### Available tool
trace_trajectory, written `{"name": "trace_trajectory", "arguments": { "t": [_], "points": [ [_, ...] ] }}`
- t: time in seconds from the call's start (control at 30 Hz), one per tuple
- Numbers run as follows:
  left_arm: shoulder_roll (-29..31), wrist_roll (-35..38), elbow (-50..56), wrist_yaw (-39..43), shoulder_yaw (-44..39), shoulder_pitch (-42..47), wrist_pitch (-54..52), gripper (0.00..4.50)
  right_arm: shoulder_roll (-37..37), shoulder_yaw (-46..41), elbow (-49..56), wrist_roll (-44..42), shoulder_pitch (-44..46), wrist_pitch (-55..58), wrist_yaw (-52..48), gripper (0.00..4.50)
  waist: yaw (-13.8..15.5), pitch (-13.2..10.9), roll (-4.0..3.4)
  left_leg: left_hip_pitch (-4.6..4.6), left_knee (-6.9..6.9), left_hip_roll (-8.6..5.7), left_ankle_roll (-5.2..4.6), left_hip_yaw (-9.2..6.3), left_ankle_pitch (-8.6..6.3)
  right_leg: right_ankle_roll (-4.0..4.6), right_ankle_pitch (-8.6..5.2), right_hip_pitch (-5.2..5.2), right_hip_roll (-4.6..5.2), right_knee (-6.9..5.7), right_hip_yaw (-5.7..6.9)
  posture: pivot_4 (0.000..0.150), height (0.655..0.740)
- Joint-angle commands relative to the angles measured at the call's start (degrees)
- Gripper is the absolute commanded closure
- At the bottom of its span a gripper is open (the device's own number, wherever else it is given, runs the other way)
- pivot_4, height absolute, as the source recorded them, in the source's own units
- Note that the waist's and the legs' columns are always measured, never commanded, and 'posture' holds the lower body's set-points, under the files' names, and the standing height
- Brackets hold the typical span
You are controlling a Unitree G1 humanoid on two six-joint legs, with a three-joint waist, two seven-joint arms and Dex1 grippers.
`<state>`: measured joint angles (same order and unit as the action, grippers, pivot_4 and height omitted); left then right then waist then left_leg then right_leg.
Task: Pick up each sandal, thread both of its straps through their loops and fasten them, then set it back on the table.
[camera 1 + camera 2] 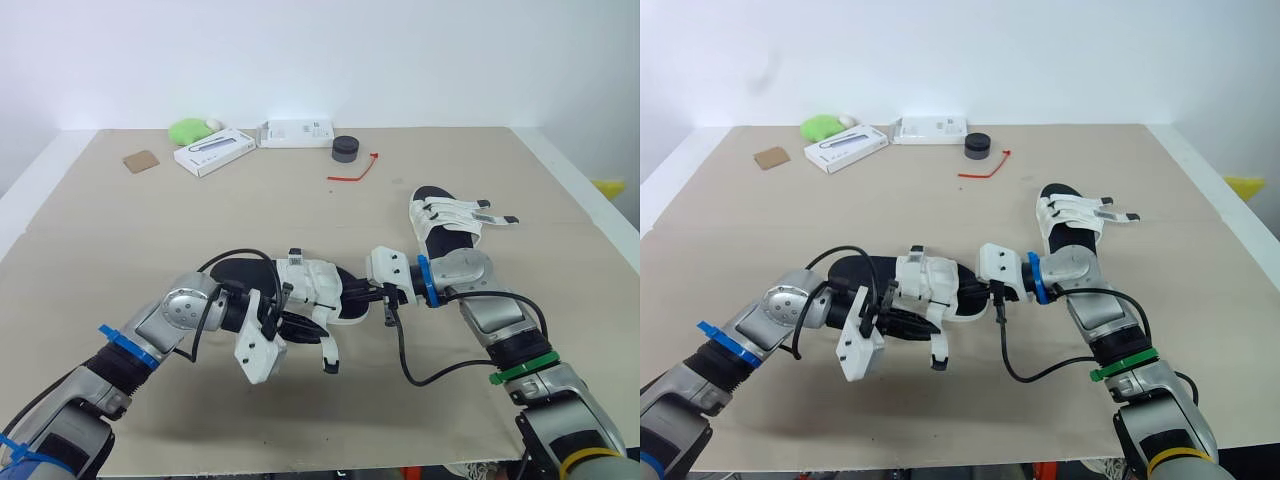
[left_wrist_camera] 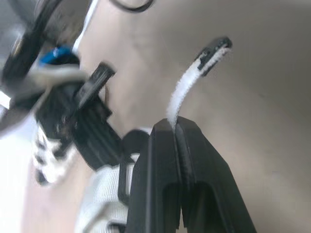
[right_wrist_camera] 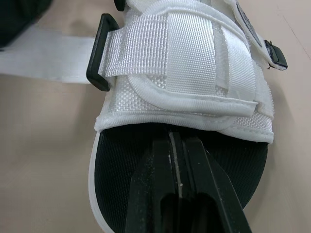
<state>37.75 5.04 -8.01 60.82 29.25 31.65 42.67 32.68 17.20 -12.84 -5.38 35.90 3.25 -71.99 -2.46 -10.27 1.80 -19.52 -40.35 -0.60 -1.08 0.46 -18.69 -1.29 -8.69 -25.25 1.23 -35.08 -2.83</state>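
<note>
A black-soled sandal (image 1: 315, 285) with white straps is held over the middle of the table between both grippers. My left gripper (image 2: 175, 127) is shut on a loose white strap (image 2: 187, 92) with a black tip, which hangs free at the sandal's near side (image 1: 328, 352). My right gripper (image 3: 177, 145) is shut on the toe edge of the sole, just in front of the front strap and its black loop (image 3: 99, 53). A second sandal (image 1: 445, 222) lies on the table at the right, its strap ends sticking out sideways.
Along the far edge lie a green item (image 1: 190, 130), two white boxes (image 1: 213, 151) (image 1: 295, 133), a black round puck (image 1: 345, 149), a red zip tie (image 1: 355, 172) and a brown card (image 1: 141, 161). The tan tabletop (image 1: 150, 240) has bare room left and front.
</note>
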Motion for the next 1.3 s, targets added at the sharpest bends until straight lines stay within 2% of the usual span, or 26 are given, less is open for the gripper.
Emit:
{"name": "trace_trajectory", "arguments": {
  "t": [0.03,0.1,0.23,0.27,0.33,0.57,0.73,0.97,1.3],
  "points": [
    [-0.37,11.12,3.99,2.64,-3.89,0.34,-13.61,4.43,0.62,0.19,-0.83,1.14,-0.37,0.54,0.09,4.50,-0.01,0.00,0.00,0.00,0.00,0.00,0.00,-0.01,0.00,0.00,0.00,0.00,0.00,0.00,0.00,0.150,0.7400],
    [-0.52,16.50,5.60,4.35,-5.34,0.80,-23.02,4.43,0.59,0.19,-1.07,1.18,-0.22,0.45,0.06,4.50,-0.01,0.00,0.00,0.00,0.00,0.00,0.00,-0.01,0.00,-0.20,-0.12,0.00,-0.03,-0.01,0.00,0.150,0.7400],
    [-1.04,39.15,8.48,5.68,-10.41,4.64,-58.51,4.43,0.38,0.34,-1.61,1.29,0.18,0.13,-0.04,4.50,-0.06,-0.01,0.01,-0.07,-0.04,0.00,0.00,-0.18,0.00,-0.40,-0.25,0.00,-0.16,-0.05,-0.02,0.150,0.7400],
    [-1.63,42.82,8.13,5.01,-12.05,5.78,-64.50,4.43,0.34,0.33,-1.68,1.28,0.28,0.12,-0.02,4.50,-0.05,-0.01,0.00,-0.08,-0.06,0.00,0.00,-0.24,0.01,-0.42,-0.27,0.00,-0.18,-0.05,-0.03,0.150,0.7400],
    [-2.86,45.79,6.66,3.25,-14.38,7.90,-72.38,4.43,0.32,0.25,-1.71,1.26,0.33,0.14,0.07,4.50,-0.10,-0.01,0.00,-0.08,-0.05,0.01,0.00,-0.29,0.01,-0.42,-0.28,0.00,-0.24,-0.06,-0.03,0.150,0.7400],
    [-7.97,47.18,-1.37,0.27,-18.61,13.39,-88.87,4.43,0.68,0.10,-1.18,1.30,-0.19,0.11,0.15,4.50,-0.04,-0.01,0.00,-0.15,-0.05,-0.01,0.04,-0.46,0.02,0.00,-0.12,-0.02,-0.29,-0.08,-0.02,0.150,0.7400],
    [-9.87,44.30,-7.88,-1.51,-21.02,16.18,-93.84,4.43,0.90,-0.06,-0.71,1.20,-0.52,0.25,0.38,4.50,-0.05,-0.01,0.00,-0.16,-0.05,-0.05,0.07,-0.48,0.03,-0.01,-0.12,-0.02,-0.27,-0.08,-0.01,0.150,0.7400],
    [-11.09,37.75,-14.10,-2.29,-20.97,17.44,-93.23,4.43,1.15,-0.09,-0.26,1.13,-0.92,0.27,0.62,4.50,-0.05,-0.01,0.00,-0.16,-0.05,-0.07,0.09,-0.48,0.05,-0.01,-0.12,-0.02,-0.24,-0.08,-0.02,0.150,0.7400],
    [-12.02,29.60,-14.30,0.69,-19.54,17.56,-88.86,4.43,1.11,0.05,0.04,1.07,-0.96,0.22,0.65,4.50,-0.05,-0.01,0.00,-0.16,-0.05,-0.11,0.16,-0.47,0.09,-0.03,-0.07,-0.01,-0.20,-0.08,-0.04,0.150,0.7400]
  ]
}}
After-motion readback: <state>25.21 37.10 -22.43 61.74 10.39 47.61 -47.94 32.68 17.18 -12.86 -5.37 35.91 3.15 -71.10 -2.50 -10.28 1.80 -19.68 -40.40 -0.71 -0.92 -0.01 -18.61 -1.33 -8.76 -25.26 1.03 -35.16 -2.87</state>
